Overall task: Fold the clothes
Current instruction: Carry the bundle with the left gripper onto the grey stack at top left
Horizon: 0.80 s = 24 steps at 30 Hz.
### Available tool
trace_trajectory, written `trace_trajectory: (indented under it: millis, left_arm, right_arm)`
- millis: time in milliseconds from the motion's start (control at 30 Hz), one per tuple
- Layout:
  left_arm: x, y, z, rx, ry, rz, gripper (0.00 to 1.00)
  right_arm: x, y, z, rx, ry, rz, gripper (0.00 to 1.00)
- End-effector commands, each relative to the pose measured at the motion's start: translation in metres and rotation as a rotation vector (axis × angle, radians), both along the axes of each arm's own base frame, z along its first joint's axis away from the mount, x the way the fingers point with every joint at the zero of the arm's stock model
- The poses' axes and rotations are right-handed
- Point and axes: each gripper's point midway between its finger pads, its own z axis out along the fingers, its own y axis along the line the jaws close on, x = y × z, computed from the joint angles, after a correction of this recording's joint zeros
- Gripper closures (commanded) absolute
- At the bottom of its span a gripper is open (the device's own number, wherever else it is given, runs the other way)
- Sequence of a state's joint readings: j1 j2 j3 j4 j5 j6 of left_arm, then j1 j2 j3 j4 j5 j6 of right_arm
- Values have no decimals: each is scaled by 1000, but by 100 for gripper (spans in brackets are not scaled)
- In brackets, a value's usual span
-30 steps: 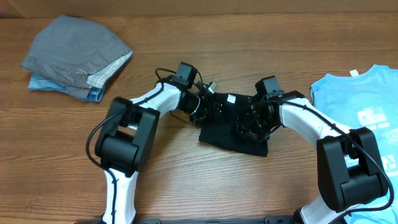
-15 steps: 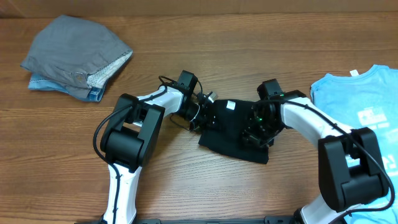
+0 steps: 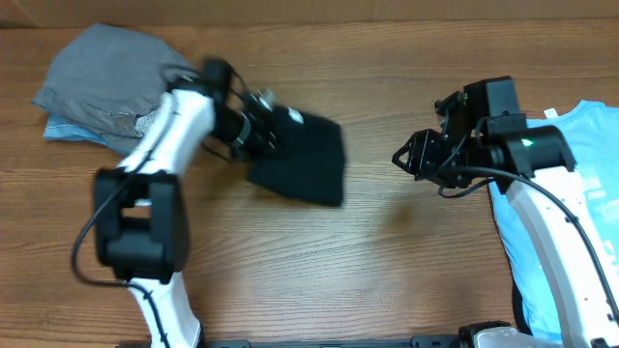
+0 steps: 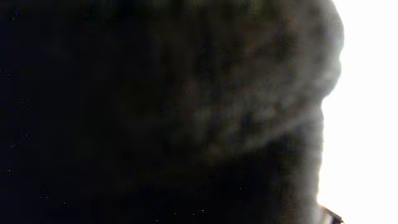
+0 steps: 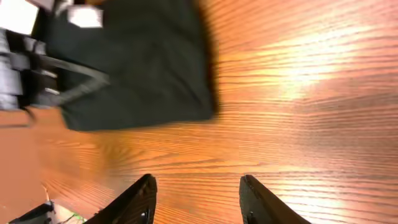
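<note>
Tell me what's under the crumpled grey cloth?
Beneath the crumpled grey cloth, a blue denim piece peeks out at its lower edge. The rest is covered, so nothing more shows.

The folded T-shirt (image 3: 305, 159) was plain black. At the right edge of the frame lay a light blue T-shirt (image 3: 595, 130) with white print. Upper left, a grey garment (image 3: 116, 68) covered blue denim (image 3: 68, 130). The surface (image 3: 387, 261) showed orange-brown wood grain.

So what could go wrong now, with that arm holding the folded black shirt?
The left gripper seems to hold the folded black T-shirt by one edge only, so the fold could slip open. It is close to the grey pile and might knock it. The left wrist view shows only dark cloth, so it gives little guidance.
</note>
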<state>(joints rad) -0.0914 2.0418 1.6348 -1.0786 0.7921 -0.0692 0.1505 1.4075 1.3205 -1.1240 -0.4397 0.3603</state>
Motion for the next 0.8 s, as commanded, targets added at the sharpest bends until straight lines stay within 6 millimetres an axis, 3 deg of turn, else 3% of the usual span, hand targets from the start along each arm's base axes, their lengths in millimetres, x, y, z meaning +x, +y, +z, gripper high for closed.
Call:
trace_trajectory:
  millis: [0, 200, 467, 633, 767]
  left_arm:
    - [34, 39, 62, -19, -213, 35, 96]
    - [76, 109, 119, -107, -406, 193, 96]
    - [106, 216, 157, -179, -548, 458, 96]
    - [119, 270, 155, -99, -584, 608, 96]
    - [136, 301, 132, -36, -594, 685, 96]
  right_arm:
    - [0, -1, 2, -9, -7, 10, 53]
    - [0, -1, 1, -9, -6, 10, 53]
    - [-2, -1, 1, -8, 5, 8, 53]
    - [-2, -1, 1, -6, 5, 8, 53]
    - [-5, -1, 0, -8, 21, 8, 54]
